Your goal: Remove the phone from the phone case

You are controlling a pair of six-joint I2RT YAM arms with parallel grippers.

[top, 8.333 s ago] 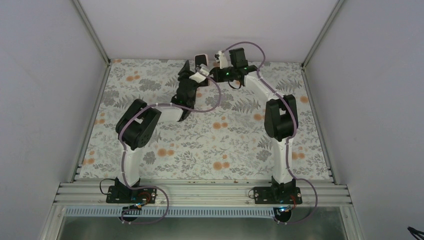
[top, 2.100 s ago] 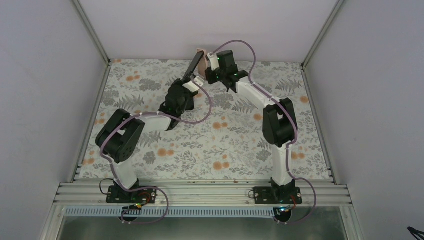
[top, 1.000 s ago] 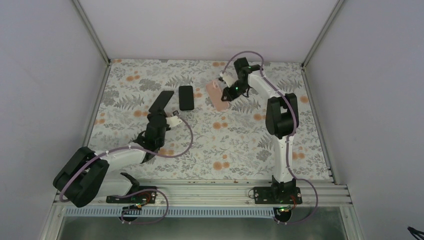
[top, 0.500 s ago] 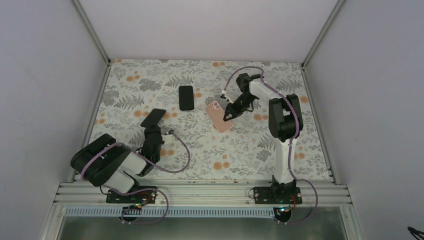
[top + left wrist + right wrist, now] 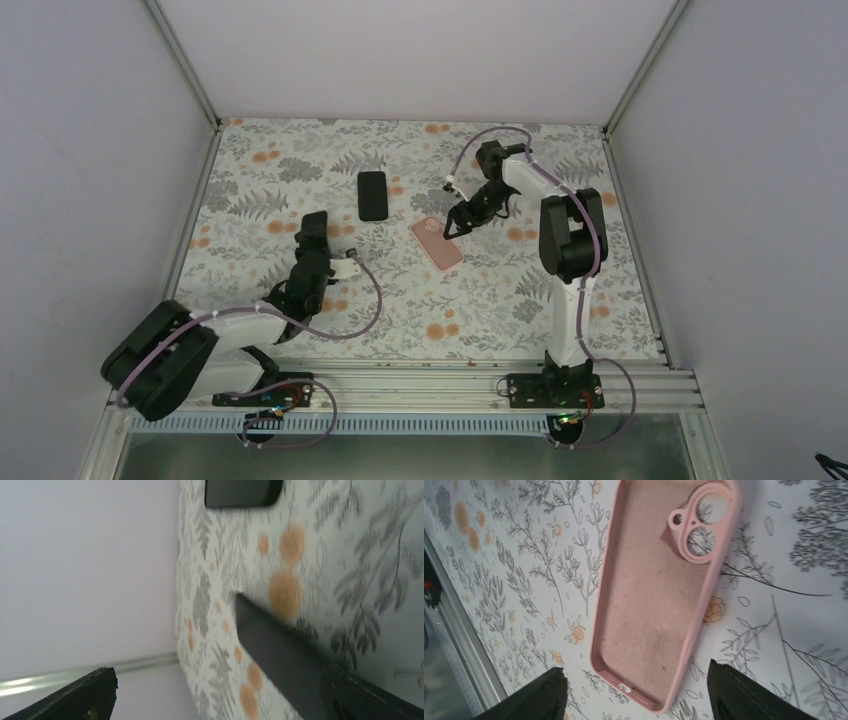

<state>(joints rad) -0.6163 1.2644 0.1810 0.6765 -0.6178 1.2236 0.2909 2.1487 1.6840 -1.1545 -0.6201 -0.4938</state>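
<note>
The phone (image 5: 314,222), a black slab, stands low over the left of the table, in my left gripper (image 5: 313,243). In the left wrist view my left gripper (image 5: 220,672) is wide open, and the phone (image 5: 280,645) leans along one finger only, blurred. The empty pink phone case (image 5: 437,243) lies flat near the table's middle, hollow side up. My right gripper (image 5: 636,667) is open; its fingers stand on either side of the near end of the case (image 5: 649,595), apart from it. Seen from above, the right gripper (image 5: 455,222) sits just beyond the case.
A second black phone-like device (image 5: 372,195) lies flat on the floral cloth (image 5: 480,300), beyond the left gripper; it also shows as the black device (image 5: 243,492). White walls (image 5: 90,200) close in the table's left, right and back.
Both grippers have opened. The right one let go of the pink case, which now lies flat. The left arm drew back toward its base and its jaws spread away from the black phone.
</note>
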